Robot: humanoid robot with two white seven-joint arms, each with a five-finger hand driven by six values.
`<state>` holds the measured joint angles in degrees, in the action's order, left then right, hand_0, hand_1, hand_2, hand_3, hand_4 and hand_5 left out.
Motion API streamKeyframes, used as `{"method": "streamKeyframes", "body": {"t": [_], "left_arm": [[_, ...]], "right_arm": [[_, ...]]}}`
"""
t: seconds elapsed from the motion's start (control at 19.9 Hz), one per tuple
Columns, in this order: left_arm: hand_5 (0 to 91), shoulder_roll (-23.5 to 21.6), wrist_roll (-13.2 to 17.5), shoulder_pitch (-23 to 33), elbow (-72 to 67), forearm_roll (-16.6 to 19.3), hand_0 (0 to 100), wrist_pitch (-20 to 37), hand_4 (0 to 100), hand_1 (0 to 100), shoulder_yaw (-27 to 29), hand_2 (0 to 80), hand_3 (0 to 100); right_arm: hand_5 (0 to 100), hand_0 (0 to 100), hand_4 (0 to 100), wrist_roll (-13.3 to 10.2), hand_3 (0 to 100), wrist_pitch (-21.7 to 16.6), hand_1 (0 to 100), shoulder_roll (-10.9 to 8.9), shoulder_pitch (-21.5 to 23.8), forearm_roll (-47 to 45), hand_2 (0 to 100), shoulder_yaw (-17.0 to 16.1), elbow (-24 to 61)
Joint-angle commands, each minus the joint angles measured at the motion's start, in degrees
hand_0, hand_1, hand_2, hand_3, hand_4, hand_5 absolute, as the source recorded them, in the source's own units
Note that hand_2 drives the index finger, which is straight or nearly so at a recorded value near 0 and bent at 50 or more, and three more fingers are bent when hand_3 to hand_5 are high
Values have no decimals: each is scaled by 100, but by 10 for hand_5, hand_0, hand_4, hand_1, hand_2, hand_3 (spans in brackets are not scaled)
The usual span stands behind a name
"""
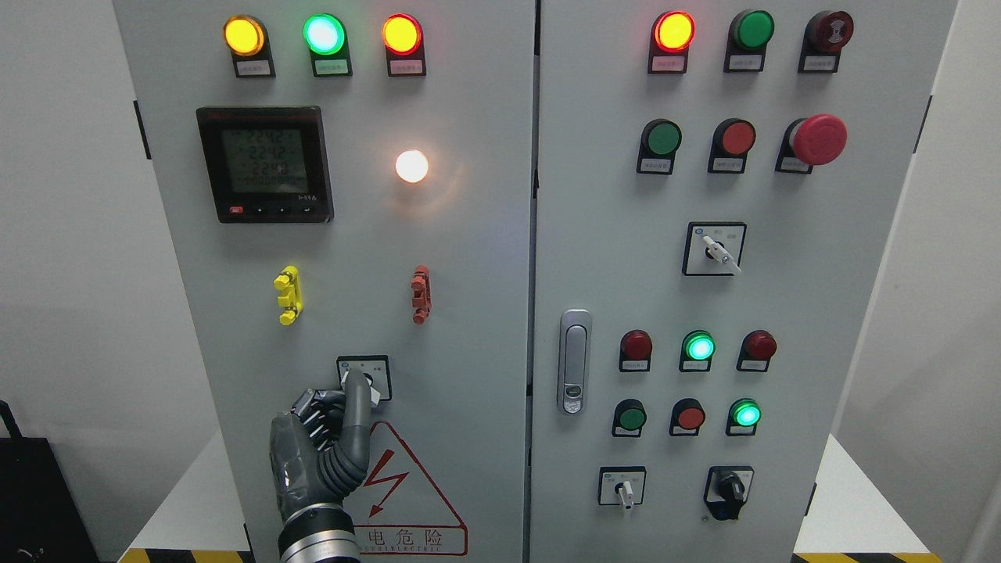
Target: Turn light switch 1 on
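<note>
The left robot hand [324, 446] rises from the bottom edge against the left cabinet door [469, 313], low down. Its long finger [358, 407] points straight up and its tip lies on the rotary light switch [364, 378], which sits in a small square plate just above the red-edged warning triangle [414, 500]. The other fingers are curled in beside the switch (whether they pinch its knob cannot be told). No right robot hand shows.

Above the switch, well apart from the hand, a round white lamp [411, 166] glows. Left of it sits one dark digital meter [264, 164]. Between them and the switch are two small clips, one yellow [288, 295] and one red [421, 294]. Three lit pilot lamps [324, 34] line the top of this door: amber, green, red.

The right door [626, 274] carries one handle [575, 361], three rotary selectors [715, 249] and one red mushroom button [818, 139].
</note>
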<state>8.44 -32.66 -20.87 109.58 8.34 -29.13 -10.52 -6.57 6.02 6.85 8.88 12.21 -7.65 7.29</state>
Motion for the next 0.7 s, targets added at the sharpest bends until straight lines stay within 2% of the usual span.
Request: {"method": "streamKeyframes", "body": {"t": [0.0,0.3,0.65], "left_arm": [[818,0,49,-5,2,-8,239,48,896,357,-3,653,935],[822,0,49,30,11,-26,170,57,900,346,-3,661,942],[826,-18,58,135,55,-26,149,75,905,346,-3,669,950]], "right_arm": [[0,54,0,-29,0,-5,0,0,0,-8,0,0,0],[0,54,0,-29,0,-5,0,0,0,1,0,0,0],[0,54,0,-38,0,-5,0,0,0,1,0,0,0]]}}
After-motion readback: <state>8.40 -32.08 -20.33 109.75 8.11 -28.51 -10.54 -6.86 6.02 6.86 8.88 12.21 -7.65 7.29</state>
